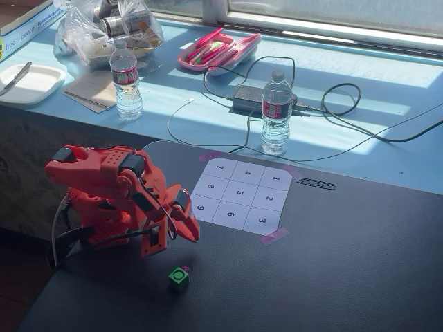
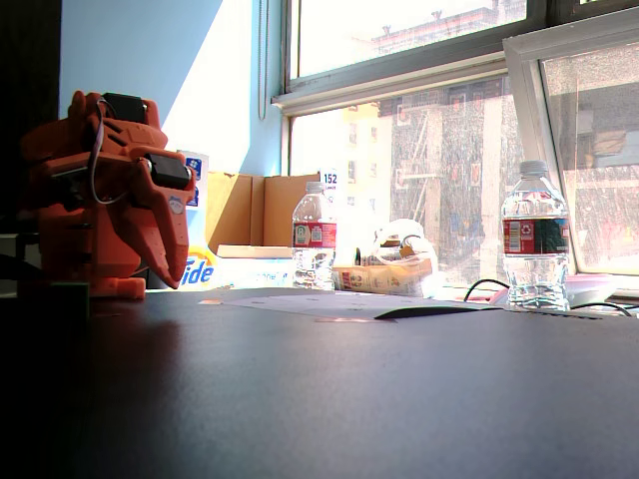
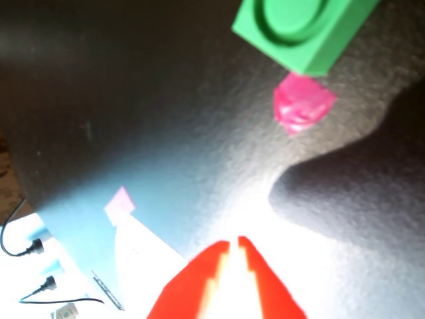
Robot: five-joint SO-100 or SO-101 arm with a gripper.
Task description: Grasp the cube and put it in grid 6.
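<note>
1. While the red two-finger end effector point(image 1: 188, 232) hangs above the dark matte worktop point(image 1: 346, 263), its two tips sit nearly together, a thin slit between them in the wrist view point(image 3: 232, 249); it holds nothing.
2. Locate the small bright green cube with a white ring on top. It rests on the worktop, apart from the end effector, at roughly 6 o'clock from the tips in a fixed view.
3. In the wrist view the cube point(image 3: 302, 30) lies at about 1 o'clock from the tips, beyond a pink tape scrap point(image 3: 302, 103).
4. Note the white paper cell printed "6" point(image 1: 230, 216), at about 1 o'clock from the cube.
5. Judgement: open first, then reach outward and down.
</note>
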